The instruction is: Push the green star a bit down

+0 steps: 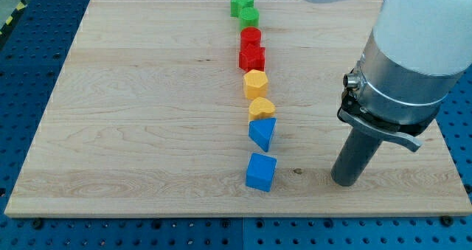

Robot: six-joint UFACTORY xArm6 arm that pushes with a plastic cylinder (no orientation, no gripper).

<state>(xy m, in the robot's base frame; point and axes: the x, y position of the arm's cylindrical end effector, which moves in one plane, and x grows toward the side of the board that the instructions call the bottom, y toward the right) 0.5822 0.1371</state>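
The green star (240, 2) lies at the view's top, at the head of a column of blocks, touching a green round block (249, 17) just below it. My tip (346, 182) rests on the board at the view's lower right, far below and to the right of the star, and about a hand's width right of the blue cube (261, 172). It touches no block.
Below the green blocks the column runs down: a red round block (251, 37), a red star (252, 57), a yellow hexagon (255, 82), a yellow heart-shaped block (262, 108), a blue triangular block (263, 133). The wooden board (133, 117) ends close above the star.
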